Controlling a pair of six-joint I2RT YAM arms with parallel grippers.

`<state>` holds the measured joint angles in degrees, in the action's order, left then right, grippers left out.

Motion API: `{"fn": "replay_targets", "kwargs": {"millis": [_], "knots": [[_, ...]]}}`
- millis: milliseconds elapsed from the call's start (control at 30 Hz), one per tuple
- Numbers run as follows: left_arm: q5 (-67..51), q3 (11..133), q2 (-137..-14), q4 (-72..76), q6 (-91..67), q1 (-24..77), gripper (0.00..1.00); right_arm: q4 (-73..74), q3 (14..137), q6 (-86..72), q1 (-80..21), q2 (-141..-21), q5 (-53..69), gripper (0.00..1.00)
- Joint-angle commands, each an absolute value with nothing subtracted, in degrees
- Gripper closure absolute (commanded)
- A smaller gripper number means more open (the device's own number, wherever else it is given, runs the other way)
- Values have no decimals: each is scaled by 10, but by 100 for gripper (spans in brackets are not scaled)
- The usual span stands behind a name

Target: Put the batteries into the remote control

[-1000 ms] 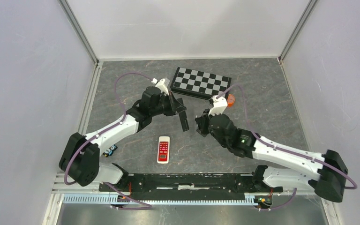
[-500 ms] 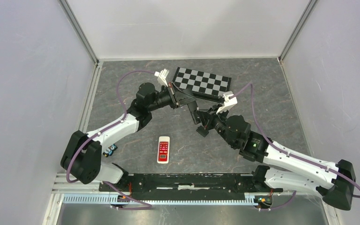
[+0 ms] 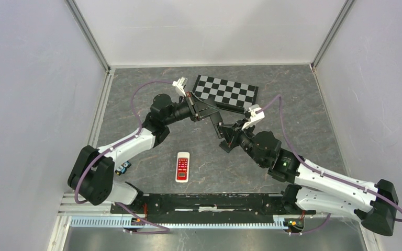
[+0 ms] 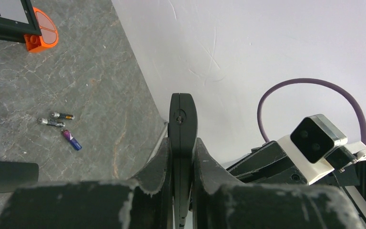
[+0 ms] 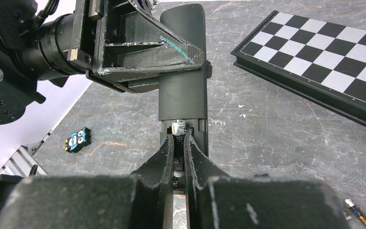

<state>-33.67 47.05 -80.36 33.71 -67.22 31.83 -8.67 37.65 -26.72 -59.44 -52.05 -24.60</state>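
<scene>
Grey marbled bench [image 3: 303,104], white walls. The left pincer [image 4: 183,145] clamps the dark remote [image 5: 181,71] in the air, its bay exposed, probably so the right pincer [image 5: 179,143], pinching a battery [image 5: 178,127], can seat it there. Three spare cells [image 4: 51,122] lie loose on the bench.

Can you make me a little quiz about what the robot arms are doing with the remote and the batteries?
1. True or false: the left claw is clamped on the black remote.
2. What does the right claw pinch? A) a battery B) the chessboard C) the white remote
3. Fill in the gap: in the left wrist view, ___ loose batteries lie on the table.

Key: 1 true; 2 A; 3 three.
</scene>
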Motion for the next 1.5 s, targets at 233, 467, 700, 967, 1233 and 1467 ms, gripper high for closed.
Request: {"fn": "replay_targets", "kwargs": {"millis": [233,467,700,967,1233,1467], "knots": [[-350,473,-797,421,-707,316,98,-67,365,-272,-593,-501,-197,90],[-350,478,-800,430,-715,316,98,-50,354,-270,-592,-490,-176,92],[-336,480,-793,441,-723,316,98,-18,353,-288,-585,-499,-174,98],[-327,486,-784,442,-729,312,98,-2,350,-288,-582,-516,-138,100],[-323,486,-783,454,-735,308,98,60,366,-326,-565,-542,-96,100],[-322,488,-785,465,-742,303,98,115,383,-352,-552,-566,-82,100]]}}
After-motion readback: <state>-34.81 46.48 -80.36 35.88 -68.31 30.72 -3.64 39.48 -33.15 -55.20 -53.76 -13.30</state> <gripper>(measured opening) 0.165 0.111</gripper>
